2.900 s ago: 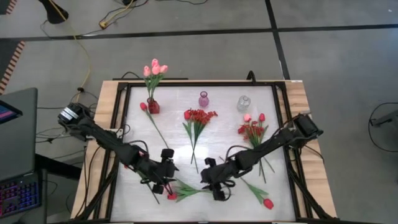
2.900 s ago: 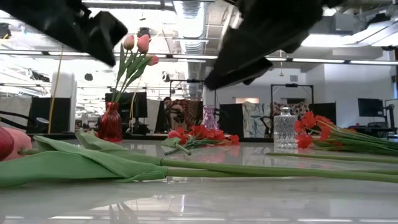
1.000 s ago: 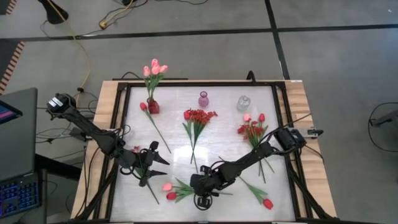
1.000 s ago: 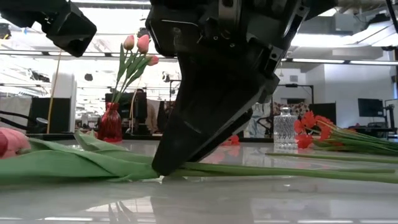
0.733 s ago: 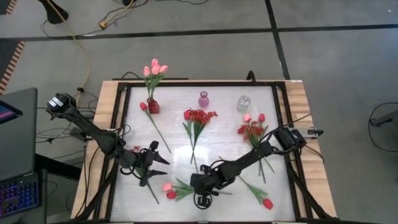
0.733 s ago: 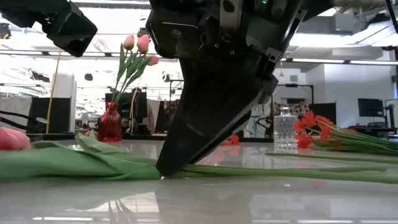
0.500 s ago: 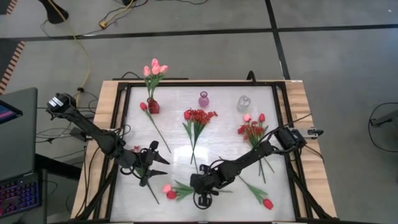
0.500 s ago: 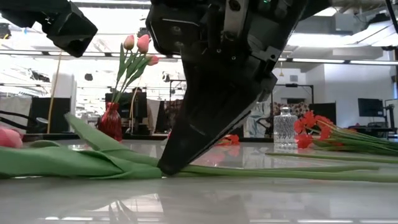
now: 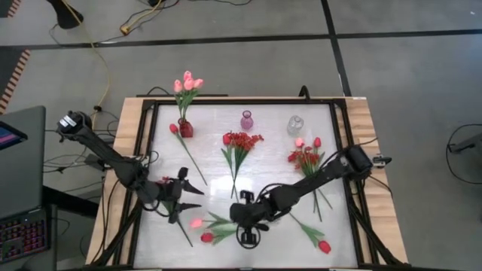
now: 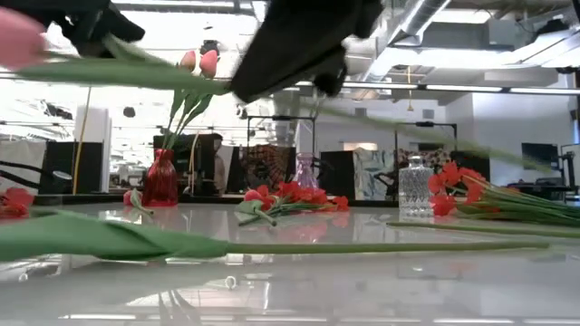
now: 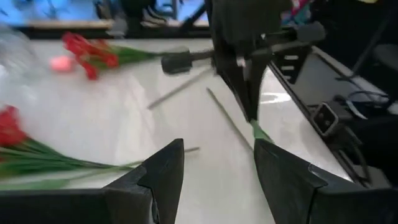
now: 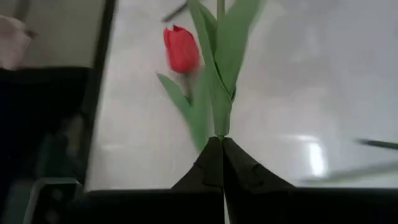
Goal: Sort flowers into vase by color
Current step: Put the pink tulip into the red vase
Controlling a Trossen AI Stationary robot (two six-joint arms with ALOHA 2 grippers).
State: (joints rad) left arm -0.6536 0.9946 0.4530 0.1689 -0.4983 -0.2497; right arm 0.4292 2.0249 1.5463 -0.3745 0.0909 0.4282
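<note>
Lifted off the table since a second ago, a pink tulip hangs pinched in the right gripper, lower centre of the high view.

Low view: its stem crosses the upper left; a red tulip lies below. Left wrist view: left gripper gapes empty.

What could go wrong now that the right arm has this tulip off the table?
1. The right gripper pinches the pink tulip only at its fingertips, on the thin stem. The long flower could swivel or slip.
2. The flower's head hangs close to the open left gripper, so a swing could knock against it.
3. The held flower's leaves lie close over the red tulip on the table and might drag it along.
</note>
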